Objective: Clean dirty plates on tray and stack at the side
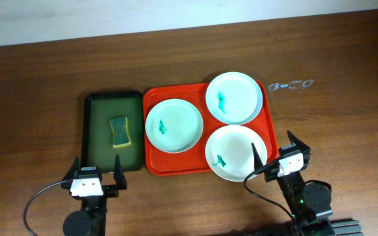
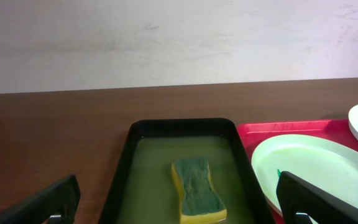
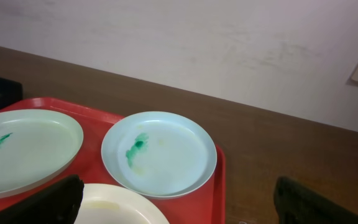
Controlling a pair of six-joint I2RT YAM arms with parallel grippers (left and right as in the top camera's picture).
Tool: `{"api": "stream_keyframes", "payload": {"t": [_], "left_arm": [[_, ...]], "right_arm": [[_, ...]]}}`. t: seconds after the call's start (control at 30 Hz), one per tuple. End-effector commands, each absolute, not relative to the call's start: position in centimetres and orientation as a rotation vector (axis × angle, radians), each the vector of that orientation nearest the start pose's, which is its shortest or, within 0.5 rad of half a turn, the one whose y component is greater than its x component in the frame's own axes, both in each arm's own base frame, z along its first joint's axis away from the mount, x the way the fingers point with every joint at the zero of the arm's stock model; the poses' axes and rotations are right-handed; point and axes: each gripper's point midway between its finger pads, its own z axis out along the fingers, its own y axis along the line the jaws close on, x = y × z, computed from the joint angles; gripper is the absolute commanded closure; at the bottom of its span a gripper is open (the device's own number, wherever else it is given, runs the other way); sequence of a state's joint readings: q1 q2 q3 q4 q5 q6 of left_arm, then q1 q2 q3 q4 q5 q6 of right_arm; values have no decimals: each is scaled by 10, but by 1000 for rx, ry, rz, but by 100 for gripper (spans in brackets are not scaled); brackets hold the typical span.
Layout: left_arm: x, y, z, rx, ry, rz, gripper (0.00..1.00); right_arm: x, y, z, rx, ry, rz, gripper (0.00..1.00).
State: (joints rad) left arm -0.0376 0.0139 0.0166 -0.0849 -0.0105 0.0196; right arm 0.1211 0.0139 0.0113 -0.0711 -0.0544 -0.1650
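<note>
Three white plates lie on the red tray (image 1: 151, 164): a left one (image 1: 174, 125), a far right one (image 1: 234, 98) and a near right one (image 1: 235, 153), each with a teal smear. My left gripper (image 1: 94, 178) is open and empty at the table's front, just short of the dark green tray (image 1: 136, 131). My right gripper (image 1: 283, 152) is open and empty at the red tray's near right corner, its left finger over the near right plate's rim. In the right wrist view the far plate (image 3: 159, 154) sits ahead of the open fingers (image 3: 179, 208). In the left wrist view the fingers (image 2: 179, 208) straddle the green tray (image 2: 120, 168).
A yellow and green sponge (image 1: 119, 132) lies in the green tray; it also shows in the left wrist view (image 2: 196, 191). A small clear smear or wrapper (image 1: 291, 84) lies on the wooden table right of the red tray.
</note>
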Motion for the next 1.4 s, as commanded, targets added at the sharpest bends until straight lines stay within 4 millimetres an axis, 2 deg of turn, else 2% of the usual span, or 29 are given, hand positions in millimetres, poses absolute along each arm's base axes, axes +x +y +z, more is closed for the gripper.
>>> {"api": "stream_keyframes", "payload": {"t": [0.0, 1.17, 1.37], "left_arm": [[246, -10, 155, 67, 1654, -3, 1], [246, -10, 155, 67, 1654, -3, 1], [246, -10, 155, 67, 1654, -3, 1]], "right_arm": [[243, 40, 156, -284, 1621, 16, 1], [243, 41, 157, -287, 1618, 21, 2], [243, 41, 157, -136, 1640, 163, 2]]}}
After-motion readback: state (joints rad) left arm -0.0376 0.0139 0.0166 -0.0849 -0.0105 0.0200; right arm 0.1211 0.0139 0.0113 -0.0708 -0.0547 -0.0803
